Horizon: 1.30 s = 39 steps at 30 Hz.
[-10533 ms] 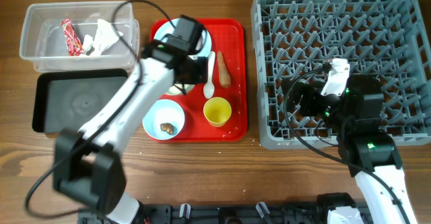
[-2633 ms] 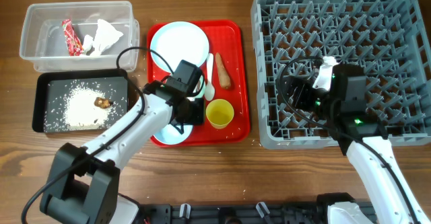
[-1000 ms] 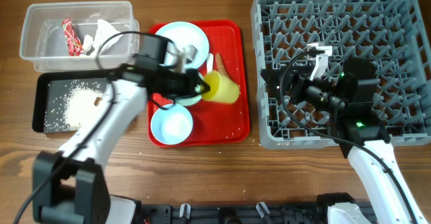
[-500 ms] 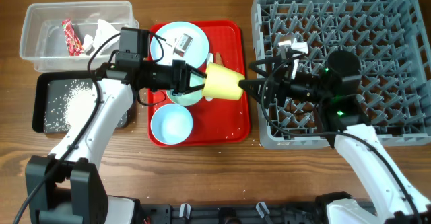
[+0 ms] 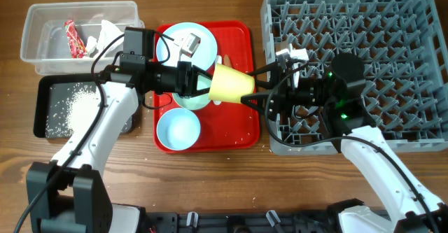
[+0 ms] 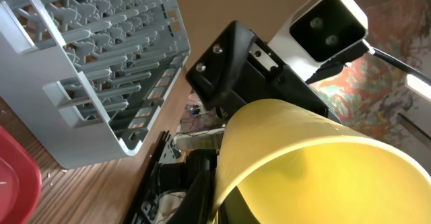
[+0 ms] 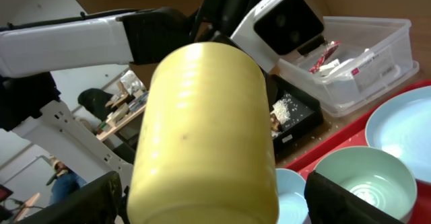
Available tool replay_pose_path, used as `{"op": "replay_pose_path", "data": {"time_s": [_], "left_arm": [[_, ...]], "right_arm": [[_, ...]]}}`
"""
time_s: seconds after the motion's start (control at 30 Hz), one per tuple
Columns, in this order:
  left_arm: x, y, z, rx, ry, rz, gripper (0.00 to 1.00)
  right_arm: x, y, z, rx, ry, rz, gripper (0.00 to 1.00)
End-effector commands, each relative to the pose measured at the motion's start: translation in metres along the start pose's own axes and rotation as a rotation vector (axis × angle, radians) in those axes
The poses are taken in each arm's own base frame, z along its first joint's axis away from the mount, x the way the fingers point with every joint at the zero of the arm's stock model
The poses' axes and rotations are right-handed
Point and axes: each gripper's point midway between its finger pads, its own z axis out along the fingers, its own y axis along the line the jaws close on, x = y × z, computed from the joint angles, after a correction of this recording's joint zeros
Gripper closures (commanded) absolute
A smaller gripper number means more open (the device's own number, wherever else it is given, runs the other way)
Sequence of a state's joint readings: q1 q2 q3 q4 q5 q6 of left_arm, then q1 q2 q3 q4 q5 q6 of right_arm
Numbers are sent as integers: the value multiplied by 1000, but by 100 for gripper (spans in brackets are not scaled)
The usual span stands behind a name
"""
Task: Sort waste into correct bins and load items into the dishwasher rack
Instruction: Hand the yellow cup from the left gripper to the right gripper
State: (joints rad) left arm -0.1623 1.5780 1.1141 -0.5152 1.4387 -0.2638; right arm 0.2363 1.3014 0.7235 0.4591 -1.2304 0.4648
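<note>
Clear rectangular plastic tub [image 5: 42,58] sat at the table's far left, holding the red wrapper [image 5: 73,38] and crumpled white tissue [image 5: 106,37]. The shallow black rectangular tray [image 5: 52,86] lay just in front of it with white rice grains [image 5: 78,107] inside. Flat red tray [image 5: 241,131] lay mid-table, carrying the pale blue round plate [image 5: 171,37] at the back, one pale green bowl [image 5: 190,101] before it and a pale blue bowl [image 5: 178,129] nearest the front. Large square grey plastic dishwasher rack [image 5: 364,23] stood just right of that tray. The small yellow cup [image 5: 231,85] hung on its side above the tray's right half, between the left gripper [image 5: 204,86] on the tub side and the right gripper [image 5: 250,97] on the rack side.
</note>
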Motion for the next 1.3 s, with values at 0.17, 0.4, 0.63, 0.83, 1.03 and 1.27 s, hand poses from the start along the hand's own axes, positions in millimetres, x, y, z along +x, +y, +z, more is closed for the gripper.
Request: {"op": "replay_pose_path", "data": {"time_s": [0.17, 0.4, 0.63, 0.83, 1.03, 1.27], "left_arm": [[-1, -12, -1, 25, 4, 40, 96], [-1, -11, -1, 22, 3, 39, 96], [-2, -9, -1, 10, -1, 39, 96], [-2, -9, -1, 8, -2, 39, 95], [-2, -9, -1, 8, -2, 39, 88], [-2, -9, -1, 8, -2, 39, 85]], "right_arm": [[-9, 6, 3, -22, -11, 1, 25], [-4, 9, 14, -31, 0, 6, 16], [-4, 9, 15, -31, 0, 4, 28], [-5, 9, 15, -27, -3, 3, 52], [-6, 7, 15, -18, -8, 3, 55], [-12, -7, 1, 31, -35, 16, 61]]}}
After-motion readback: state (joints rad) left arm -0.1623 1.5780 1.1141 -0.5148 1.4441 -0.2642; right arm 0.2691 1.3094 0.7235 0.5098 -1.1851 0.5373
